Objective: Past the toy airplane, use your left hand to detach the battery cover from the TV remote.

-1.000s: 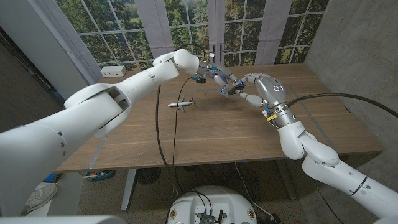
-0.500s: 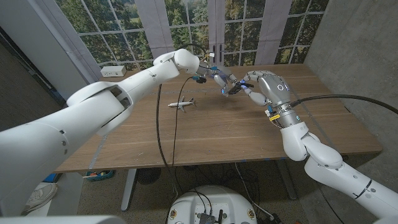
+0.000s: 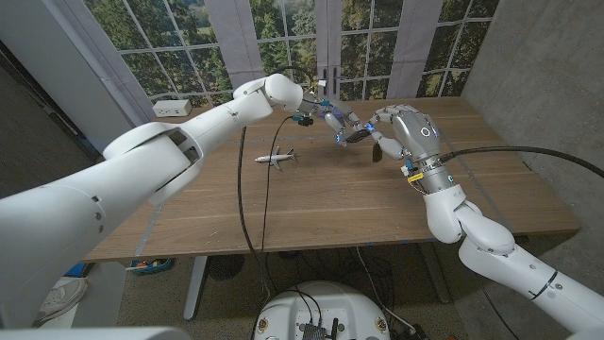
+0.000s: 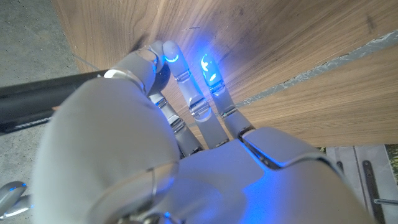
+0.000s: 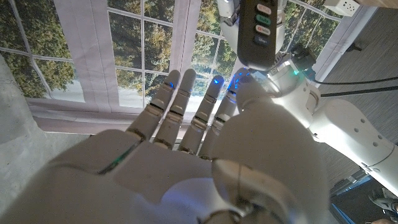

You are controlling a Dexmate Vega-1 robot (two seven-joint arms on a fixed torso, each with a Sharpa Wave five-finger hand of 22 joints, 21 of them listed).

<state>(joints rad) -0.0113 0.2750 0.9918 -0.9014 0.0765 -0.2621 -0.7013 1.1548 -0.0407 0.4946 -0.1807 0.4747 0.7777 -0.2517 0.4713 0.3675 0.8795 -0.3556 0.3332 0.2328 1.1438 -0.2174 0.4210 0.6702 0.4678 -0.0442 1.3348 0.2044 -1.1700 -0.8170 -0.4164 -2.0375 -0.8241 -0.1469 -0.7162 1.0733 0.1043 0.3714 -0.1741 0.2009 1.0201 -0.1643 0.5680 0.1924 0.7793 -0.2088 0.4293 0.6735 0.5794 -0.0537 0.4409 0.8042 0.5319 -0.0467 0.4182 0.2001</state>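
The black TV remote hangs above the table's far middle, between my two hands. My left hand holds it from the left, fingers curled along it. In the right wrist view the remote shows its coloured buttons, with my right hand's fingers beside it. My right hand is close on the remote's right; its fingers reach up beside the remote and its thumb tip is near the remote's end. I cannot tell whether that hand grips it. The white toy airplane lies on the table, nearer than the hands.
A white power strip sits at the table's far left corner. A black cable hangs from my left arm down across the table. Windows stand right behind the far edge; a grey wall runs along the right.
My right hand has turned and drawn its spread fingers in toward the remote. My left hand and the airplane have stayed in place.
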